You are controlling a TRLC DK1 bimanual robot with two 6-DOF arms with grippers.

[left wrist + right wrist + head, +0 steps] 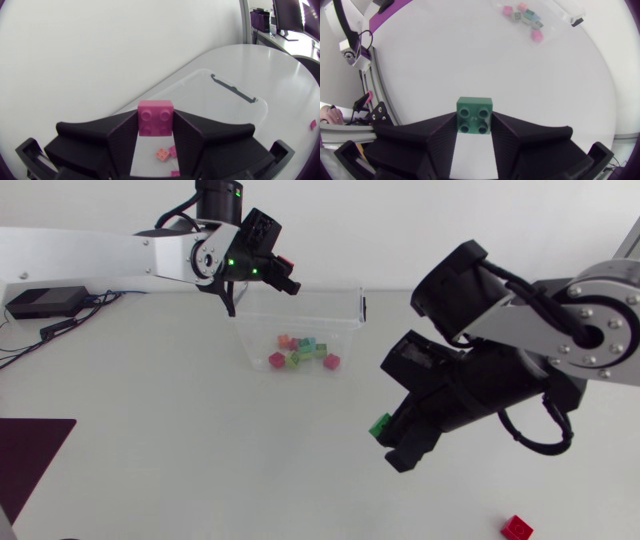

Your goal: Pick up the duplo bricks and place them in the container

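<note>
seemingly square pink brick [156,117], green brick [474,115]

i saw bright, even light across the head view; the white table [180,470] was nearly washed out, and shadows by the container [340,330] were faint and soft. in both wrist views the table's edge bowed and the corners were dark.
</note>
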